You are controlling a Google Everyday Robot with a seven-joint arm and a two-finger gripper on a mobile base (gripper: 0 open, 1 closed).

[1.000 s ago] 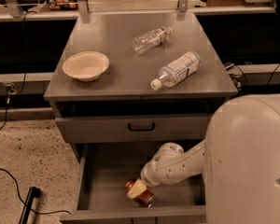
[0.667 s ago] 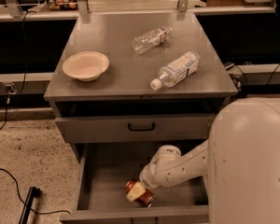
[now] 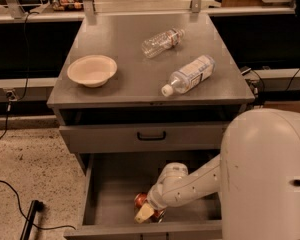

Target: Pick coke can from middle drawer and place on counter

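Note:
The coke can (image 3: 140,200), red with a silver top, lies in the open middle drawer (image 3: 110,184) near its front wall. My gripper (image 3: 147,211) reaches down into the drawer from the right, and its pale fingertip (image 3: 143,213) sits right against the can. My white arm hides most of the can. The grey counter (image 3: 140,74) forms the cabinet top above the drawers.
On the counter stand a cream bowl (image 3: 92,70) at the left and two clear plastic bottles lying down, one (image 3: 161,42) at the back, one (image 3: 188,74) near the front right. A shut drawer front with a black handle (image 3: 151,135) sits above the open drawer. A black cable (image 3: 15,204) lies on the floor at left.
The arm and gripper have moved down a little at the can; the can has not visibly moved.

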